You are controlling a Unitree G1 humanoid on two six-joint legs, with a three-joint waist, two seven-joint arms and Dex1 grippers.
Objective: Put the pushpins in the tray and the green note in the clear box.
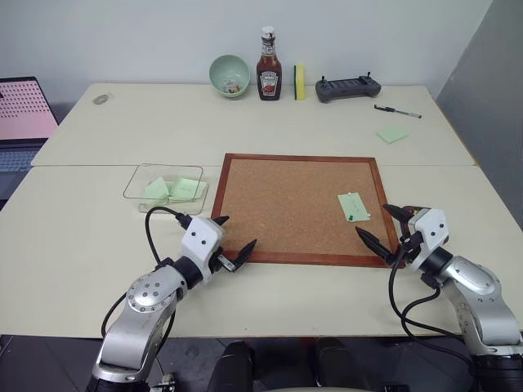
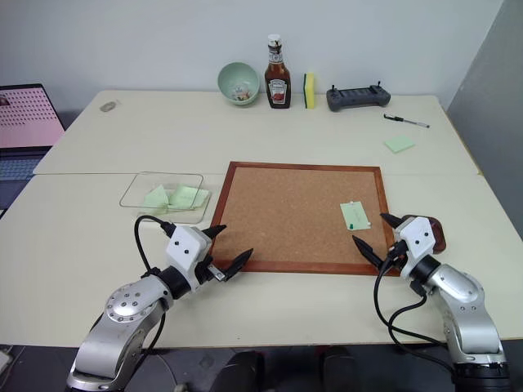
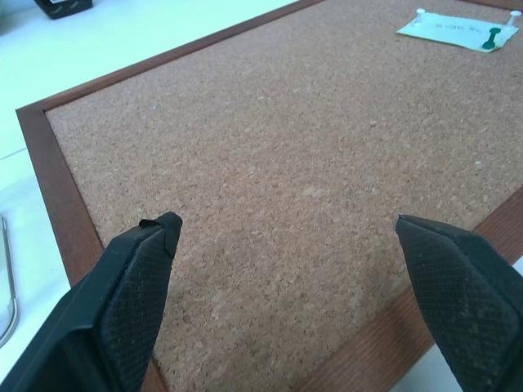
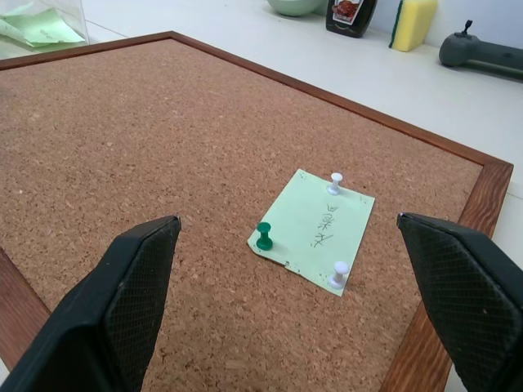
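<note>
Nearest the camera, the left gripper [image 1: 234, 242] and the right gripper [image 1: 382, 232] hover over the near corners of the cork board [image 1: 278, 204], both with fingers spread wide and holding nothing. The task looks barely begun: the green note [image 4: 314, 229] is pinned flat near the board's right edge by three pushpins [image 4: 263, 236], one dark green and two white. The tray [image 2: 435, 233] sits just beside the board's right frame, partly hidden behind the right gripper, and I cannot tell what it holds. The clear box [image 1: 167, 188], left of the board, holds creased green paper scraps. Nothing blocks the note, though the pins must come out first; a ketchup bottle [image 1: 268, 65] stands well back
</note>
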